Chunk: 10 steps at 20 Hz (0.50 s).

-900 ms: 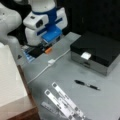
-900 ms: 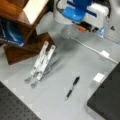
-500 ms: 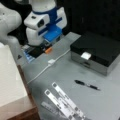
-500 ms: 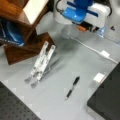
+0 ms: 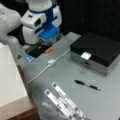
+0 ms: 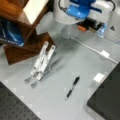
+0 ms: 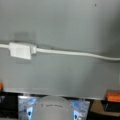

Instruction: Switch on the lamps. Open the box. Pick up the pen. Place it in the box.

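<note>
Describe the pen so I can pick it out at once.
Find the closed box with the black lid. On the grey table just in front of its white latch lies the pen: thin, black, alone, unlike the long white strips further towards a front view's bottom.

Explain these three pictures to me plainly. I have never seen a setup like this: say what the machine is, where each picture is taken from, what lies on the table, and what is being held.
The white and blue machine is a robot arm. Two pictures look at the table from cameras off the arm; the third comes from a camera on its wrist, looking down.

On the grey table sits the box, its black lid shut, with a white latch in front. The pen lies loose on the table near it, also seen in a front view. White strips lie nearer the wooden stand. A white cable with a small switch block crosses the table; the wrist view looks straight at it.

The hand itself shows near the top of both front views, and nothing appears to be held. Box and pen look untouched.
</note>
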Motion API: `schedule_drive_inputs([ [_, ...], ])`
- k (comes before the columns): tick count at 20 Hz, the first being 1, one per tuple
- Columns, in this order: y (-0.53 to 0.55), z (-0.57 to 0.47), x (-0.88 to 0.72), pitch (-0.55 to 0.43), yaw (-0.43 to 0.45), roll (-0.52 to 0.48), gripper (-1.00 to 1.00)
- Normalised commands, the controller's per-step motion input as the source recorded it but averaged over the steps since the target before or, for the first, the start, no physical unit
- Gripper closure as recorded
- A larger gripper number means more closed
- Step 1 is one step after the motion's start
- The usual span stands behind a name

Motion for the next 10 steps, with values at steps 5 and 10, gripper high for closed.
schedule_drive_inputs([
  [5,0.05,-0.25,-0.49,-0.152,-0.045,0.085,-1.00],
  [10,0.24,-0.23,-0.45,-0.185,-0.132,0.102,-1.00],
])
